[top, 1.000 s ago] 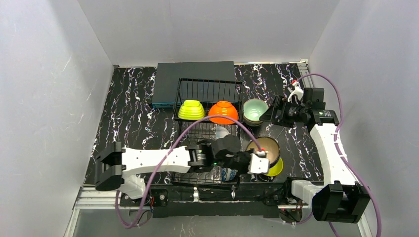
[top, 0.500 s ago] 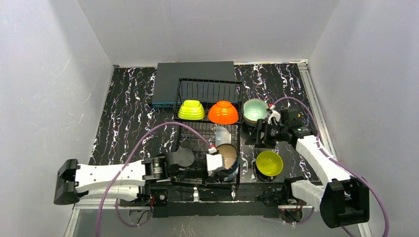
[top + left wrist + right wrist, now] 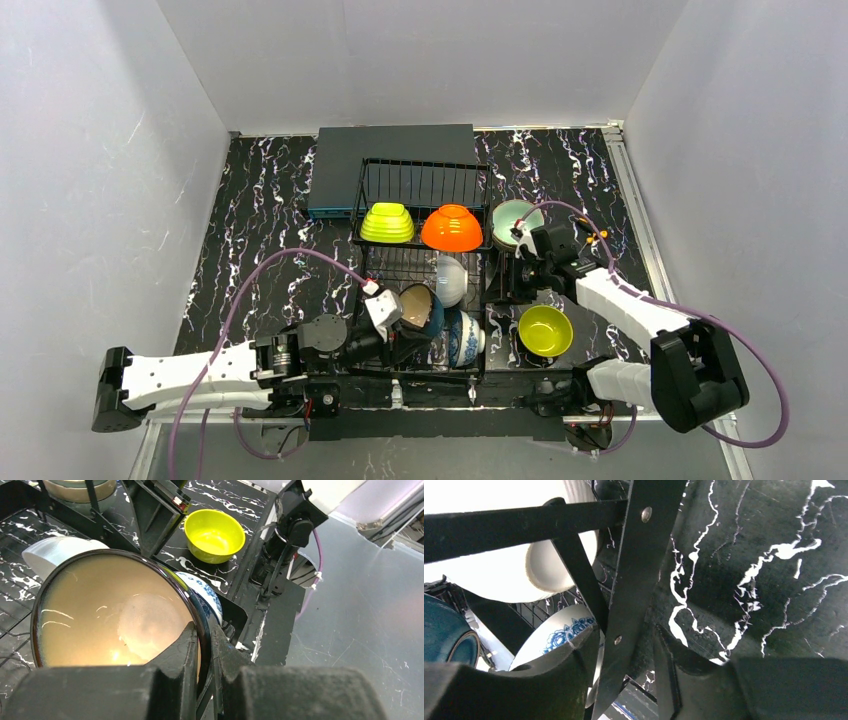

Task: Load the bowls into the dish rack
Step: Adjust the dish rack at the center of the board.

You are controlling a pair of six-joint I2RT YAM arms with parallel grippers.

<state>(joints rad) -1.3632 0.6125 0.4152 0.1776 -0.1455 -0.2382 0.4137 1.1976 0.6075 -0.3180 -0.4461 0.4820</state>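
Left wrist view catches what the top view hides: left gripper (image 3: 202, 630) pinches the beige bowl (image 3: 110, 615) by its rim, low in the dish rack (image 3: 418, 185) front, beside the patterned bowl (image 3: 206, 593). Right gripper (image 3: 624, 630) straddles the rack's side bar; clamped or loose, can't tell. Yellow bowl (image 3: 545, 330) sits just right of the rack, bare tabletop around it.

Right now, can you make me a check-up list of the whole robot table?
Surface: black table with white veins.
Job's things: dish rack holds a lime bowl and an orange bowl upside down at the back, with a white bowl and a blue-patterned bowl nearer. The mint bowl and yellow bowl sit outside, to its right.
Clutter: flat dark grey box behind the rack.
Grippers: left gripper jaws pinch the beige-lined bowl by its rim. Right gripper jaws straddle a rack bar; I cannot tell if they are clamped.
Cables: left purple cable and right purple cable loop in the air.
Surroundings: plain pale walls.
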